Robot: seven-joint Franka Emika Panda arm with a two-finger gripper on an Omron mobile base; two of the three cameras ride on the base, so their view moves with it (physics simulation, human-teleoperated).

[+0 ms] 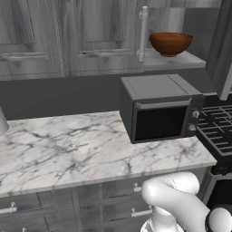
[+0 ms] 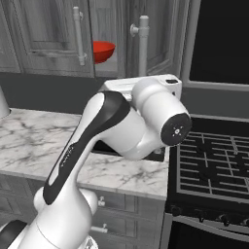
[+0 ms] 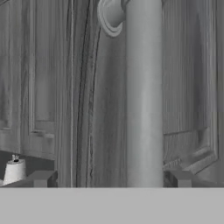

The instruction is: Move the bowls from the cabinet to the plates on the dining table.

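Brown bowl [image 1: 171,43] standing upright on the grey inner shelf [image 1: 190,60] of the cabinet [image 1: 102,36], up on the far right, behind the opened door with its long bar handle [image 1: 143,38]. Red bowl [image 2: 103,51] seen in the right base view through the gap between two cabinet doors, also inside the cabinet, partly hidden by the left door with its own handle [image 2: 78,35]. Both bowls well above the table [image 1: 90,145], a marble top with dark veins. Black microwave [image 1: 161,113] sitting on the right end of this table, just below the shelf with the brown bowl. Stove [image 2: 214,165] with dark grates directly right of the table. Low drawers [image 1: 118,204] with small handles under the marble top.

White arm [image 2: 121,131] raised in front of the microwave, bent at the elbow, reaching toward the cabinet. In the hand view, tool [image 3: 111,179] very close to a door, its two small dark fingertips [image 3: 41,178] spread wide, one on each side of the thick bar handle [image 3: 143,96], not closed on it and holding nothing. Touching or apart from the bar: cannot tell. Small white object [image 3: 14,170] low at the left of the hand view, too small to identify
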